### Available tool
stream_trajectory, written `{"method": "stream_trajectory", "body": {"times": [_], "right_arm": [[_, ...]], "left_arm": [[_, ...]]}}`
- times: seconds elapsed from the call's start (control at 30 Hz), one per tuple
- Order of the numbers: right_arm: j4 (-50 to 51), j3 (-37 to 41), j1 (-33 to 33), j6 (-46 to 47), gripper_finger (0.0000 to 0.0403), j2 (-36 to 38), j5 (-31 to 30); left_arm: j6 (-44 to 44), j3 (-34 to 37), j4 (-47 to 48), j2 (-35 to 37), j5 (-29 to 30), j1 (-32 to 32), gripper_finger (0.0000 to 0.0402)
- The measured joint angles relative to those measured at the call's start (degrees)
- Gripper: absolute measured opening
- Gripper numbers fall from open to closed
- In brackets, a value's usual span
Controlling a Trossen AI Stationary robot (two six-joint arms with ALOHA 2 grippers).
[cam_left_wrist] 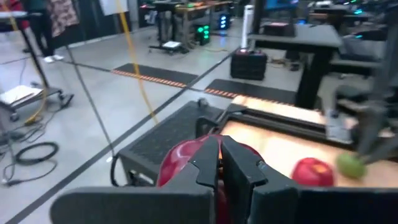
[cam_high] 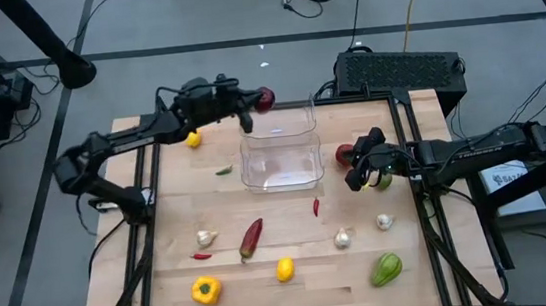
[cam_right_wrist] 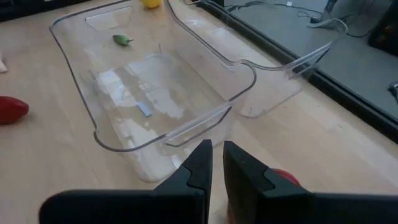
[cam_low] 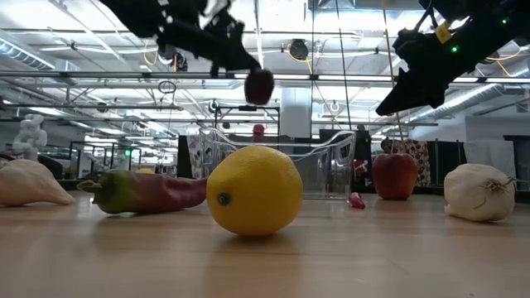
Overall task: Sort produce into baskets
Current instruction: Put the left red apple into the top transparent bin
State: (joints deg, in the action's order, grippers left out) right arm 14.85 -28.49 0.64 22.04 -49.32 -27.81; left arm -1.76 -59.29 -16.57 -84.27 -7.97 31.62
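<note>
Left gripper [cam_high: 253, 101] clamps a dark red apple [cam_high: 265, 98], half hidden behind its fingers [cam_left_wrist: 208, 163].

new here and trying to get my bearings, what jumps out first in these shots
The left hand holds a dark red apple in the air over the far end of the clear baskets at the table's middle. The right hand is shut and empty, just above another red apple lying beside them.

The tabletop [cam_high: 296, 291] is pale, matt wood with visible grain. The bin [cam_right_wrist: 161, 93] is clear, glossy plastic. The lemon [cam_low: 254, 190] has dimpled, slightly shiny skin; the apple [cam_low: 395, 175] looks smooth.
</note>
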Motion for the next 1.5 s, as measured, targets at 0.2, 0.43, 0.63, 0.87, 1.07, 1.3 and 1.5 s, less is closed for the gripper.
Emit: {"method": "stream_trajectory", "body": {"times": [0.2, 0.43, 0.63, 0.87, 1.07, 1.3, 1.5], "right_arm": [[-1.46, 0.00, 0.19, -3.30, 0.0032, 0.00, 0.47], [-12.47, 0.00, 1.68, -14.53, 0.0032, 0.01, -0.95], [-16.72, 0.00, 3.22, -19.33, 0.0032, 0.02, -0.82], [-16.84, 0.00, 5.43, -21.26, 0.0032, 0.02, -0.79], [-16.81, 0.00, 6.16, -21.26, 0.0032, 0.02, -0.64], [-16.76, 0.00, 6.16, -21.24, 0.0032, 0.02, -0.52], [-16.17, 0.00, 6.16, -21.24, 0.0032, 0.02, -0.52]], "left_arm": [[3.01, 0.07, -3.46, -8.04, 1.78, 2.26, 0.0015], [3.02, 0.09, -3.13, -12.67, 5.53, 2.51, 0.0015], [4.09, 0.08, 2.62, -13.29, 8.22, 2.51, 0.0015], [4.49, 0.07, 6.31, -13.83, 8.89, 2.51, 0.0015], [5.81, 0.07, 6.62, -16.40, 9.39, 2.51, 0.0015], [6.05, 0.07, 7.58, -17.44, 9.85, 2.48, 0.0022], [6.16, 0.07, 10.30, -17.46, 9.99, 2.51, 0.0055]]}}
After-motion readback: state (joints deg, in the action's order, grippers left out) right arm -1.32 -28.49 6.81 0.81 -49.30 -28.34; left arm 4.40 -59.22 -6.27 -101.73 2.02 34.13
